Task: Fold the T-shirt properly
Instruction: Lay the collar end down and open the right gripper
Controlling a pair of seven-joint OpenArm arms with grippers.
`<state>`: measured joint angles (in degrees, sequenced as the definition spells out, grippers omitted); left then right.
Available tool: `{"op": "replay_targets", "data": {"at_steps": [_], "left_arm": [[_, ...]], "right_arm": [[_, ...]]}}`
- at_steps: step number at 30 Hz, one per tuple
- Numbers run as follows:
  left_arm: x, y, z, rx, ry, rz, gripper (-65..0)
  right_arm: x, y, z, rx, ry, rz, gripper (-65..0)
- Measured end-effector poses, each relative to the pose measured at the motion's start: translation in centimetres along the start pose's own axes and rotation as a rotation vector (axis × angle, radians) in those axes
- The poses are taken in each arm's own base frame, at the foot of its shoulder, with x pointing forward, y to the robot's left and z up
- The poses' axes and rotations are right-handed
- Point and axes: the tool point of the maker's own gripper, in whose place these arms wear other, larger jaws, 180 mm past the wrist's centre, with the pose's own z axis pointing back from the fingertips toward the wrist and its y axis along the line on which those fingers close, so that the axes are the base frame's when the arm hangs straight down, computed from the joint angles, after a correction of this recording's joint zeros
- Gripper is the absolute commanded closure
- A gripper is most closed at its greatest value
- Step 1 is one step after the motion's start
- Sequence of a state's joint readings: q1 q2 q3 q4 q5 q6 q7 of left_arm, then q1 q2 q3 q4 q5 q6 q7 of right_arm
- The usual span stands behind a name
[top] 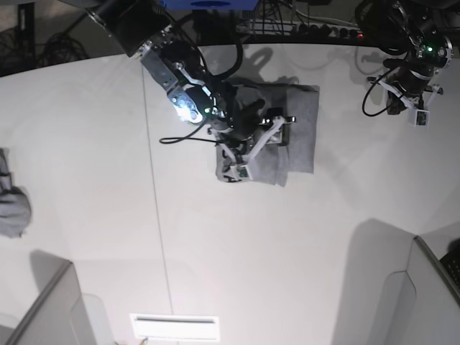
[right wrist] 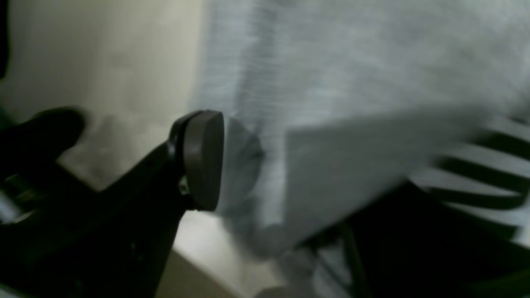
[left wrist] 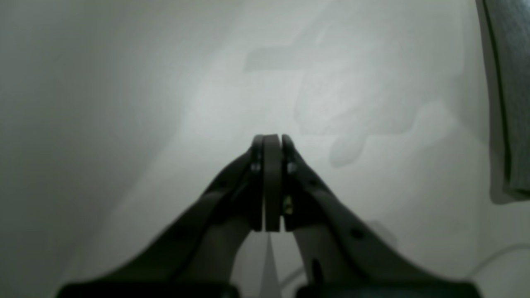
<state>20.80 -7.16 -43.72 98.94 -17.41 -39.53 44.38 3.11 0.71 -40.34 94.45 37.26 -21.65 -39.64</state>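
Folded T-shirt (top: 298, 129) lies lengthwise away from base; right tool (top: 248, 147) is above it, left tool (left wrist: 272, 182) clenched.

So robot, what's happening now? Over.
Left gripper shut, empty, off the T-shirt. Right gripper above the shirt; not gripping. Nothing blocking.

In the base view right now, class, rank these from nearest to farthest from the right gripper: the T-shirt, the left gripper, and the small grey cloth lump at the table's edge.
1. T-shirt: directly under the right gripper, at upper centre of the table.
2. Left gripper: off the shirt, toward the image's upper right.
3. Small grey cloth lump: at the far left edge, farthest.
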Motion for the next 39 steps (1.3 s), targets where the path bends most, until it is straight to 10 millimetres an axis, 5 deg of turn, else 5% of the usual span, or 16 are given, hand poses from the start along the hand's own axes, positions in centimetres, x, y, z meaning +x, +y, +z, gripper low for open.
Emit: {"op": "replay_targets", "data": {"at_steps": [9,24,29,32,35,37,39], "left_arm": [[0.1,0.0,0.0,0.000,-0.003,0.000,0.0],[0.5,0.7,0.2,0.011,-0.004,-0.018,0.0],[0.8,2.9,1.1,0.066,-0.025,0.008,0.0],[0.9,3.4,1.4,0.082,-0.029,0.014,0.0],[0.5,3.2,1.4,0.075,-0.020,0.014,0.0],[0.5,3.1,1.3,0.072,-0.021,0.015,0.0],[0.6,3.1,1.3,0.073,-0.021,0.013,0.0]], "right_arm": [[0.6,2.6,0.3,0.034,0.046,-0.030,-32.7],[-4.5,8.6,-3.0,0.084,0.224,0.359,-32.7],[-0.3,12.7,0.4,0.209,0.059,0.431,-32.6],[1.0,8.7,1.3,0.148,0.045,0.368,-30.0],[2.2,2.5,1.8,0.021,0.017,0.247,-15.2],[3.5,0.3,2.7,-0.012,-0.047,0.184,0.0],[4.3,-1.1,3.5,-0.020,-0.110,0.158,0.0]]}}
